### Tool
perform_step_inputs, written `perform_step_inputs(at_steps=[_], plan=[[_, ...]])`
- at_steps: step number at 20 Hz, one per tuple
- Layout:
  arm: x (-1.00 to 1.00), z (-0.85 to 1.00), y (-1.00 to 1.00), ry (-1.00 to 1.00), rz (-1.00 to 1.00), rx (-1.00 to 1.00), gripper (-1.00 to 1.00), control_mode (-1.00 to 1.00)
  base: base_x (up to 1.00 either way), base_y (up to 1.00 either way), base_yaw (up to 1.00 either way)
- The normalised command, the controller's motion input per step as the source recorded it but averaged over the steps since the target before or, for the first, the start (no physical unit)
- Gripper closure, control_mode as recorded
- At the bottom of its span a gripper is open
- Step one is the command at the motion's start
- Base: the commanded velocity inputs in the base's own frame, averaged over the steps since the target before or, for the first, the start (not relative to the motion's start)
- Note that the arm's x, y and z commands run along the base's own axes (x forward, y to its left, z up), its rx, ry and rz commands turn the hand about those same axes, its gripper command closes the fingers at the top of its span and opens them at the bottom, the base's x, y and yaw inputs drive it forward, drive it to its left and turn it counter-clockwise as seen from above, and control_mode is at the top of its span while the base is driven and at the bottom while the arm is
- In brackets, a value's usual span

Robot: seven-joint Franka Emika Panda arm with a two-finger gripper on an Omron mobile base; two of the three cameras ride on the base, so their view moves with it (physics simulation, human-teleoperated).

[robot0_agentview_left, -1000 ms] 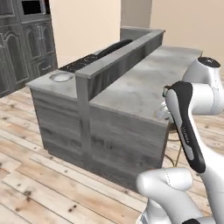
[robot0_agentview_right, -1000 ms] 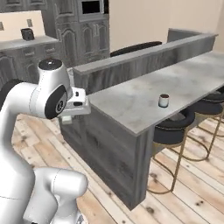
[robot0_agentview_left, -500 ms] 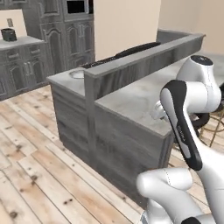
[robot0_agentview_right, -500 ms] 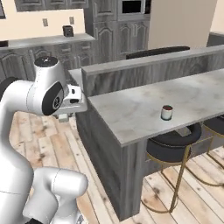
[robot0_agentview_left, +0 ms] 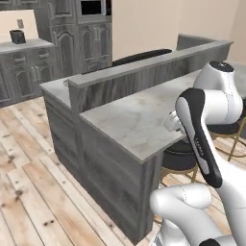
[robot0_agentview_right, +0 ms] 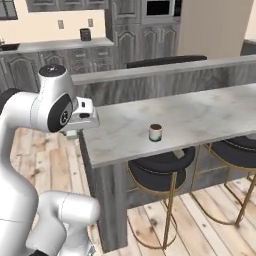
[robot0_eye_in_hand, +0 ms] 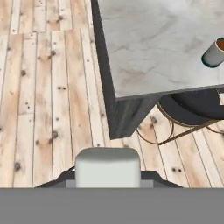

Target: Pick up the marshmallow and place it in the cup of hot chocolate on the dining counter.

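At the near end of the long marble worktop (robot0_agentview_right: 200, 117), off its corner and over the plank floor (robot0_eye_in_hand: 48, 87), the hand (robot0_eye_in_hand: 107, 181) is clamped on the marshmallow (robot0_eye_in_hand: 107, 167), the off-white block that sits between the finger tips at the bottom of the hand view. The cup (robot0_agentview_right: 155, 132) of hot chocolate, pale with a dark brown top, stands upright on the worktop near its front edge, above a black stool (robot0_agentview_right: 160, 167); in the hand view it shows at the right edge (robot0_eye_in_hand: 214, 52), well apart from the marshmallow. The picking up looks done and the carry to the cup is the step in hand. The next move calls for bringing the hand in over the worktop until the marshmallow hangs right above the cup's small mouth, then lowering and letting go; a small target, so alignment matters.
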Motion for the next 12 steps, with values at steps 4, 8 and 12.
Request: perform_step_inputs(at_steps=[4,8,12], plan=[[0.0,0.0,0.0,0.0,0.0,0.0,1.0,1.0,0.29,-1.0,0.34],[0.0,0.0,0.0,0.0,0.0,0.0,1.0,1.0,0.33,-1.0,0.41],[0.0,0.0,0.0,0.0,0.0,0.0,1.0,1.0,0.23,-1.0,0.4]])
